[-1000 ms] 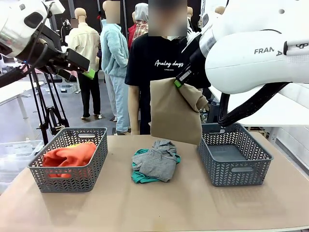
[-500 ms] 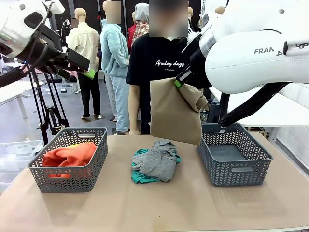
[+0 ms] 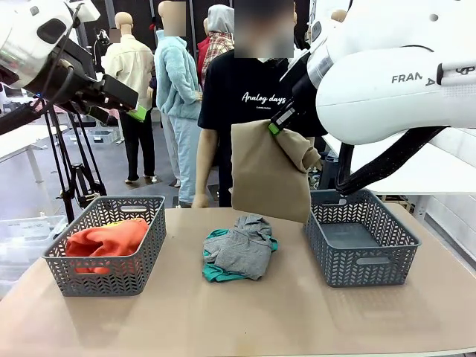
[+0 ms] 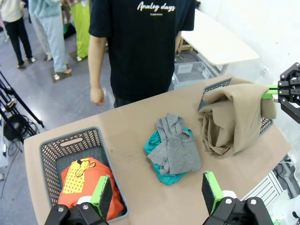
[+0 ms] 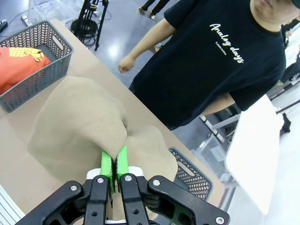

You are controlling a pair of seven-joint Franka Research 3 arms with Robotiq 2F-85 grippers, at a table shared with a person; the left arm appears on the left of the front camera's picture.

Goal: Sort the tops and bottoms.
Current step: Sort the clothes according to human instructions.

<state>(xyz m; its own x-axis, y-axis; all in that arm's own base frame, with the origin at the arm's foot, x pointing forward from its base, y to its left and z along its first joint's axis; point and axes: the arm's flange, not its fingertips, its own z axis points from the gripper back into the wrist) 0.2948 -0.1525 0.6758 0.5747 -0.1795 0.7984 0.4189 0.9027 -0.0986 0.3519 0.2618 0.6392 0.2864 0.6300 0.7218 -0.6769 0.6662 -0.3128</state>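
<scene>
My right gripper [image 5: 114, 165] is shut on the tan top [image 3: 268, 172], which hangs high over the table between the middle pile and the right basket [image 3: 361, 238]. In the left wrist view that tan top [image 4: 232, 119] droops from the right gripper [image 4: 276, 93]. A grey top [image 3: 242, 245] lies on a teal top [image 3: 216, 274] at the table's middle. The orange-red top [image 3: 104, 239] fills the left basket [image 3: 111, 277]. My left gripper [image 4: 157, 194] is open, raised high above the table's left side.
A person in a black printed T-shirt [image 3: 249, 104] stands at the far edge, one hand [image 3: 199, 201] hanging near the table. The right basket holds nothing. Bare tabletop [image 3: 245, 320] lies in front of the pile.
The person has shifted slightly and the hand still hangs near the table's far edge. Both arms and the tan top have stayed still.
</scene>
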